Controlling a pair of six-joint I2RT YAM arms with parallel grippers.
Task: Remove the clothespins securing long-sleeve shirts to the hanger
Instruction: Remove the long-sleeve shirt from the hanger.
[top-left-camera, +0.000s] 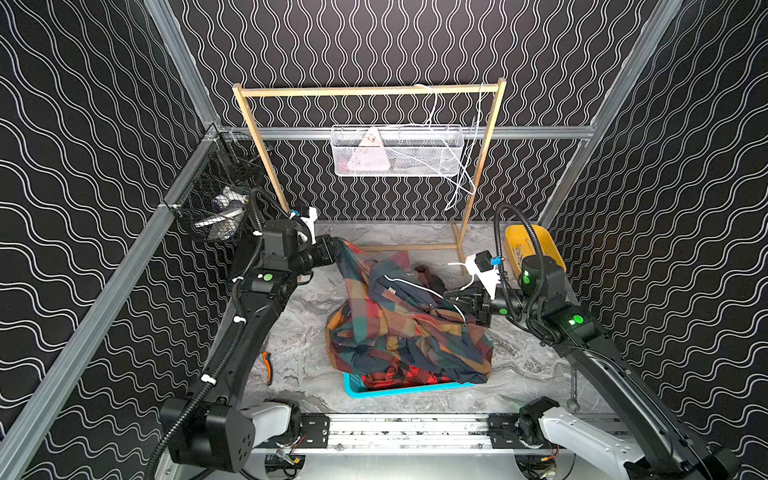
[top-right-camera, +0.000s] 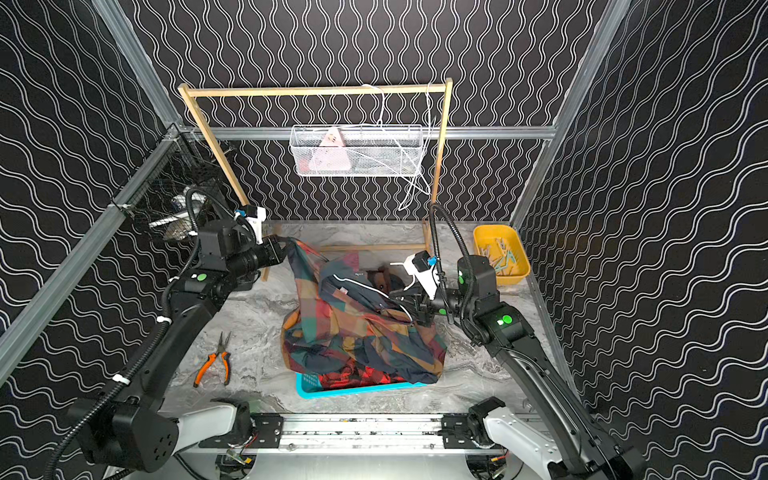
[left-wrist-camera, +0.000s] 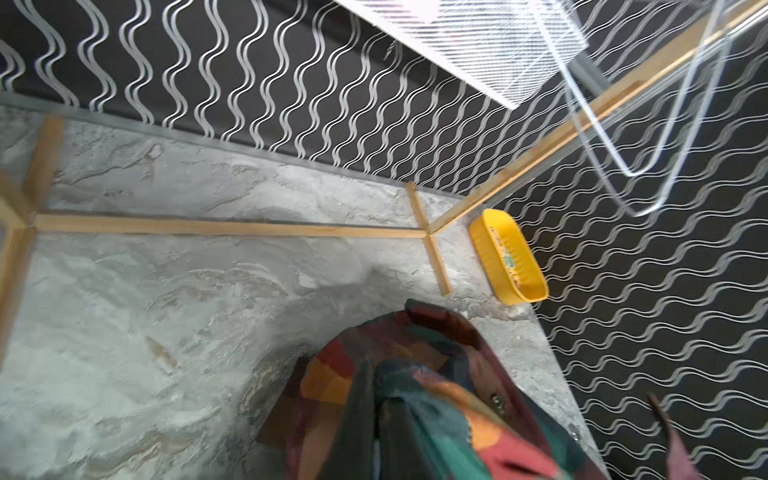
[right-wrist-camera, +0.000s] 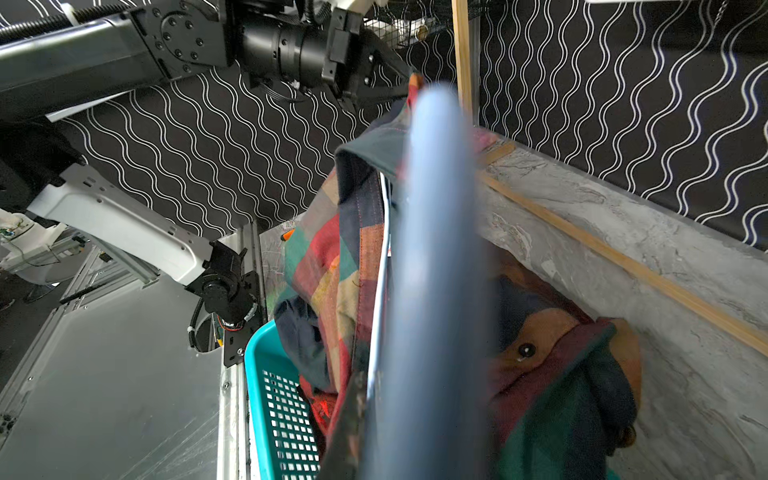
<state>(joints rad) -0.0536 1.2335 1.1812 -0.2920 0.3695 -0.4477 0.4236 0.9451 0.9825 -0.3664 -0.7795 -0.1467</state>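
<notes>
the left gripper (top-left-camera: 334, 249) is pressed together on a raised corner of the plaid shirt (top-left-camera: 395, 324), and the cloth hangs from it in a slack drape down to the heap. the right gripper (top-left-camera: 461, 305) is closed too, pinching the white wire hanger (top-left-camera: 415, 286) where it runs into the same shirt. below both grippers the heap spills over a teal basket (top-left-camera: 353, 388), with a red-and-black shirt (top-left-camera: 399, 376) underneath.

no clothespin shows on the held shirt, though folds may hide one. the only clothespins (top-right-camera: 500, 253) i see lie in a yellow tray (top-right-camera: 515, 277), behind the right gripper and well apart from the left.

the flannel looks soft, light and floppy, so it will likely sag and slide; a seam or collar seems the best hold. a clothespin is small, stiff and springy, so it is best squeezed at its tail ends.
</notes>
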